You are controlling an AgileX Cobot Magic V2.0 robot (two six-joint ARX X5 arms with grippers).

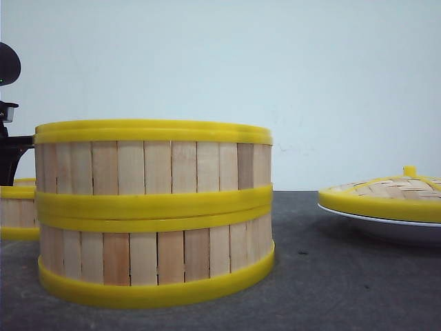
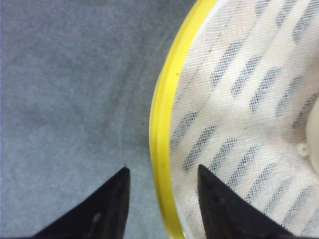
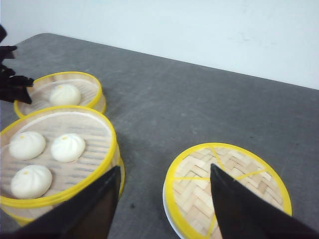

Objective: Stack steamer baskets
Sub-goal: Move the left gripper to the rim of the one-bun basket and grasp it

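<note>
Two steamer baskets stand stacked (image 1: pixel 155 214), and the top one (image 3: pixel 55 154) holds three white buns. A third steamer basket (image 3: pixel 60 94) sits alone behind them at the far left, with one bun in it. My left gripper (image 2: pixel 162 168) is open and straddles this basket's yellow rim (image 2: pixel 160 114). One finger is outside over the table, and the other is inside over the white mesh liner (image 2: pixel 239 99). My right gripper (image 3: pixel 165 166) is open and empty, above the table between the stack and the lid.
A domed woven lid (image 1: pixel 393 193) with a yellow rim rests on a white plate (image 1: pixel 403 226) at the right. The dark grey table (image 3: pixel 189 99) ends at a white wall behind. The left arm (image 1: pixel 8 145) shows at the far left edge.
</note>
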